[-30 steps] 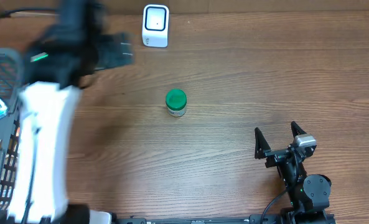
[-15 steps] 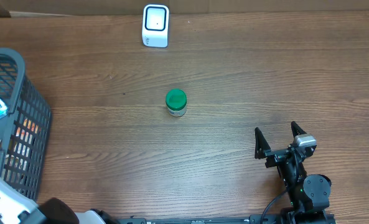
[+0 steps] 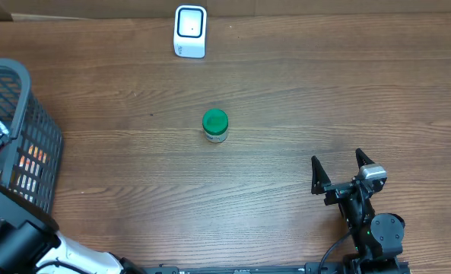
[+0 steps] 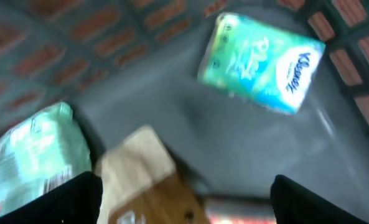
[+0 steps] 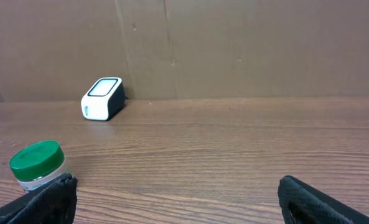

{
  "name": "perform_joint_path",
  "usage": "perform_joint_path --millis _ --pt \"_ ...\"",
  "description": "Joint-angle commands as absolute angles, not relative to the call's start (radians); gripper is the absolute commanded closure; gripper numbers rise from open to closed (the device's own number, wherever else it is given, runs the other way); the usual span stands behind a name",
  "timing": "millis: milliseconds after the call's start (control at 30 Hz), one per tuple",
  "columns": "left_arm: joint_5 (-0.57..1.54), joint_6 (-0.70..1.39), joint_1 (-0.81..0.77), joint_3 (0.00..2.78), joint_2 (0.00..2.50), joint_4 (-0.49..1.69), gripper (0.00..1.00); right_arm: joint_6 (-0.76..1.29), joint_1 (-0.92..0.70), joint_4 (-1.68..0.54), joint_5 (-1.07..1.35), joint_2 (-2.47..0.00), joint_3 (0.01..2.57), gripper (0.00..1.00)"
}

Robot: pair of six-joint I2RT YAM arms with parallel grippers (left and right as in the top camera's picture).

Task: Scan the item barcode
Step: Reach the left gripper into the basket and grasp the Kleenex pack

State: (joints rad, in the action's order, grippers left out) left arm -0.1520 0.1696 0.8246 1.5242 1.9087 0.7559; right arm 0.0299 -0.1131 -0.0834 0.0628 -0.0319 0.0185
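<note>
My left gripper (image 4: 183, 208) hangs inside the grey basket (image 3: 44, 129), open, its dark fingers (image 4: 60, 199) wide apart. Between them lies a blurred brown and white box (image 4: 148, 186); I cannot tell whether either finger touches it. A Kleenex tissue pack (image 4: 262, 62) lies beyond it, and a green packet (image 4: 28, 155) is at the left. The white scanner (image 3: 190, 31) stands at the table's far edge. A green-lidded jar (image 3: 215, 125) stands mid-table. My right gripper (image 3: 339, 169) rests open near the front right, holding nothing, and it faces the jar (image 5: 38, 165) and the scanner (image 5: 102, 98).
The basket's mesh wall (image 4: 78, 37) rises around the left gripper on all sides. My left arm (image 3: 16, 232) fills the front left corner. A brown cardboard wall (image 5: 234, 43) backs the table behind the scanner.
The left arm swept from the table's far left, out past the front left corner, and now reaches into the basket. The jar, the scanner and the right arm have not moved.
</note>
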Motion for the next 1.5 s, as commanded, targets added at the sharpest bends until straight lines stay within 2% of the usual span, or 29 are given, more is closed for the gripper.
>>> perform_joint_path --millis 0,200,433,633,800,833,900,967,1067,1233,1467 --pt "-0.176 0.014 0.825 1.521 1.976 0.677 0.13 0.029 -0.118 -0.080 0.054 -0.025 0.008 0.00" --pt "-0.173 -0.021 0.824 1.521 2.077 0.570 0.17 0.029 -0.118 -0.080 0.054 -0.025 0.008 0.00" --pt "-0.068 -0.023 0.819 1.521 2.107 0.447 0.18 0.029 -0.118 -0.080 0.054 -0.025 0.008 0.00" --pt "-0.024 -0.023 0.817 1.518 2.108 0.413 0.26 0.029 -0.118 -0.080 0.054 -0.025 0.008 0.00" --pt "-0.025 -0.023 0.817 1.517 2.142 0.407 0.26 0.029 -0.118 -0.080 0.054 -0.025 0.008 0.00" --pt "-0.025 -0.023 0.817 1.517 2.154 0.407 0.29 0.029 -0.118 -0.080 0.054 -0.025 0.008 0.00" --pt "-0.025 -0.023 0.817 1.517 2.166 0.414 0.42 0.029 -0.118 -0.080 0.054 -0.025 0.008 0.00" --pt "-0.025 -0.023 0.817 1.517 2.170 0.429 0.68 0.029 -0.118 -0.080 0.054 -0.025 0.008 0.00" --pt "-0.025 -0.023 0.817 1.518 2.161 0.445 0.96 0.029 -0.118 -0.080 0.054 -0.025 0.008 0.00" --pt "-0.025 0.014 0.815 1.524 2.066 0.485 0.96 0.029 -0.118 -0.080 0.054 -0.025 0.008 0.00" --pt "0.047 0.195 0.815 1.524 1.763 0.523 0.96 0.029 -0.118 -0.080 0.054 -0.025 0.008 0.00"
